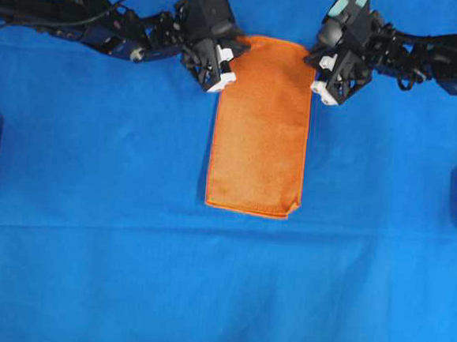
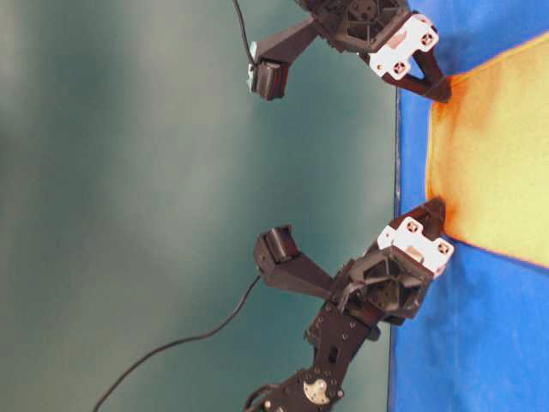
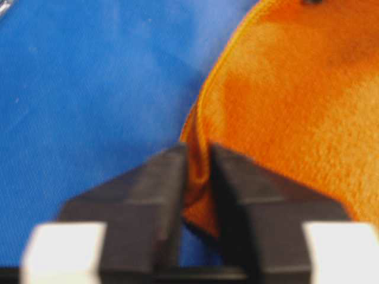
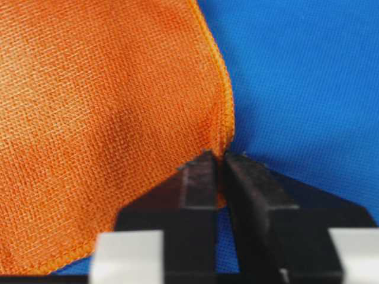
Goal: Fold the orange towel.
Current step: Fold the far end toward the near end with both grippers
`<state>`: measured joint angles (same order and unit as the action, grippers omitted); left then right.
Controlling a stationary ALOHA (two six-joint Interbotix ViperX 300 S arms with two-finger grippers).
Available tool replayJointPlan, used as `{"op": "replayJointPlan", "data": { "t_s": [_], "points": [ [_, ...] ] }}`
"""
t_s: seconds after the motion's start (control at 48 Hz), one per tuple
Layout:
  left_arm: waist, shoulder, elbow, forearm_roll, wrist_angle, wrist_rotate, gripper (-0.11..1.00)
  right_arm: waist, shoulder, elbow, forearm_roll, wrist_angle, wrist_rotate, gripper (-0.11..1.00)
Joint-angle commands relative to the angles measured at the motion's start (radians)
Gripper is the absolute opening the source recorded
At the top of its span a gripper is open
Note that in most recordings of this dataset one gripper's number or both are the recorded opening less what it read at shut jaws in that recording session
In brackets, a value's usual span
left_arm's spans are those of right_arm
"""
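Where the overhead view looks straight down, the orange towel [image 1: 260, 126] lies as a long rectangle on the blue-covered bench [image 1: 88, 247], its far end at the top of the picture. The left hand [image 1: 223, 69] sits at the far left corner and the right hand [image 1: 321, 77] at the far right corner, each arm reaching in from its own side.

Table-level view: both hands tilt down onto the towel's [image 2: 497, 163] near edge, the fingertips pinching the two corners, which rise slightly off the bench [image 2: 446, 360].

Left wrist view: the fingers [image 3: 155, 177] are clamped together on a puckered fold of hem [image 3: 198, 160].

Right wrist view: the fingers [image 4: 198, 180] are likewise closed on the stitched corner [image 4: 222, 142].

Judged from its weave and creasing, the cloth is light, thin and limp; it should drape rather than hold shape, so paired corner grips at the hem suit it best.
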<state>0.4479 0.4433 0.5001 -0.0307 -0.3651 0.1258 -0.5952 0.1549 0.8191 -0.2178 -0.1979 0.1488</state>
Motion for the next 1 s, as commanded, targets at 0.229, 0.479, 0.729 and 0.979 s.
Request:
{"op": "replayJointPlan", "data": {
  "t_s": [0.229, 0.479, 0.729, 0.979],
  "points": [
    [-0.002, -0.026, -0.002, 0.003, -0.006, 0.003, 0.03, -0.003, -0.015, -0.017, -0.006, -0.011, 0.000, 0.03],
    [-0.002, -0.121, 0.008, 0.003, 0.017, 0.035, 0.03, -0.003, -0.086, -0.026, -0.008, 0.008, 0.000, 0.03],
    [-0.028, -0.215, 0.029, 0.003, 0.067, 0.055, 0.03, 0.011, -0.213, -0.012, -0.008, 0.083, 0.002, 0.03],
    [-0.041, -0.241, 0.055, 0.003, 0.087, 0.054, 0.03, 0.028, -0.262, 0.009, -0.009, 0.089, 0.003, 0.03]
  ]
}}
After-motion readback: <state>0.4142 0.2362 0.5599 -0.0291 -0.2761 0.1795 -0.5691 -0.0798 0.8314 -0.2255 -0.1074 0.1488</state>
